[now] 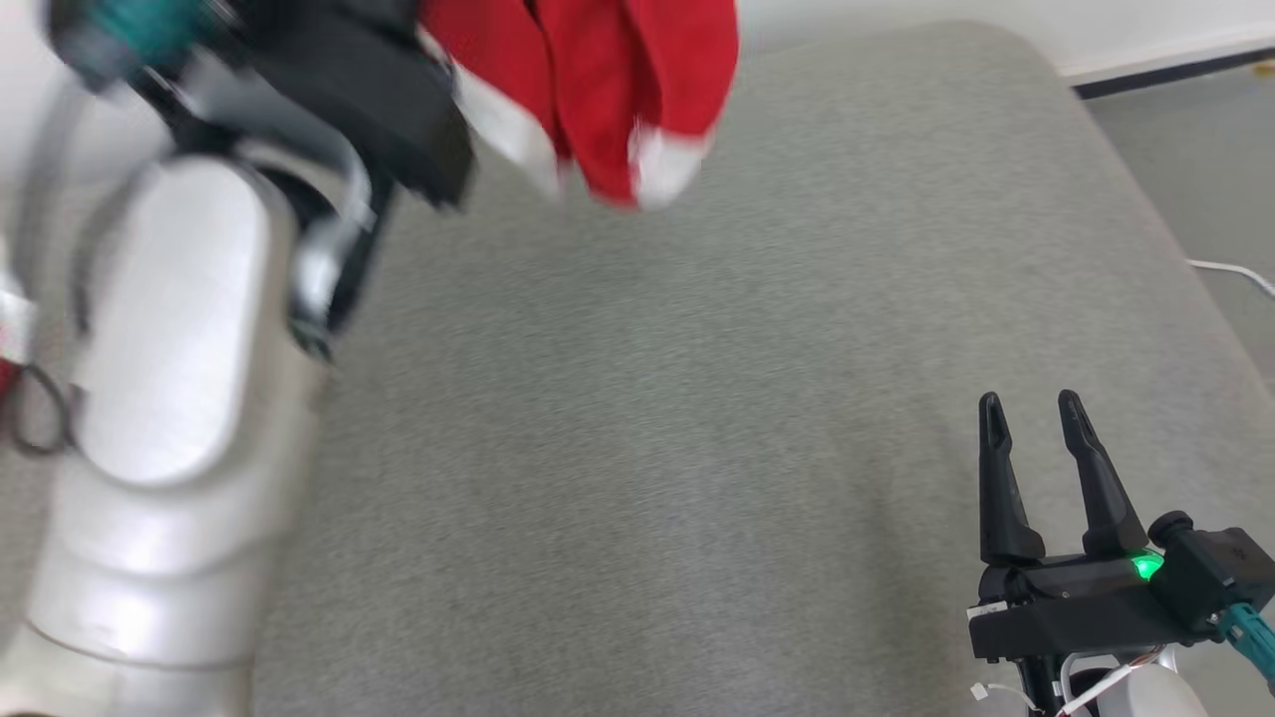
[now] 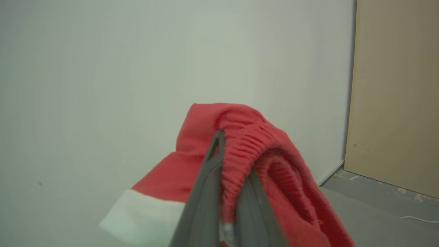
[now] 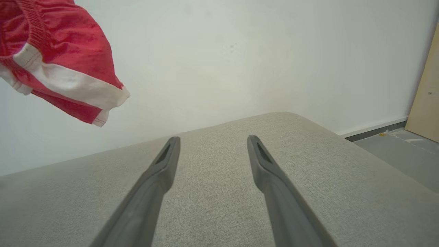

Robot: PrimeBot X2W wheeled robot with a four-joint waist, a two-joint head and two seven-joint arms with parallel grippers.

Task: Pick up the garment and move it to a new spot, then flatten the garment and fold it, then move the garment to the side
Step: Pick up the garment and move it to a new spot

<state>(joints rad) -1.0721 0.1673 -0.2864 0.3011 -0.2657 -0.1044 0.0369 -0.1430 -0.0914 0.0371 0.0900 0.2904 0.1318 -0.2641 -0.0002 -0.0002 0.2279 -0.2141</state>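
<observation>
The red shorts [image 1: 598,90] with white hems hang in the air above the far left part of the grey fabric-covered surface [image 1: 697,448], clear of it. The left gripper [image 2: 233,161] is clenched on their elastic waistband, the cloth bunched over and between its dark fingers [image 2: 205,185]. The pale left forearm [image 1: 169,398] rises at the head view's left, blurred. The right gripper [image 1: 1031,403] sits low at the near right, its fingers spread apart and holding nothing, a hand's width above the surface.

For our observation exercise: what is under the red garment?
Grey padded surface; the garment hangs clear above it from the left gripper. In the head view, the garment hides the patch directly behind it.
</observation>
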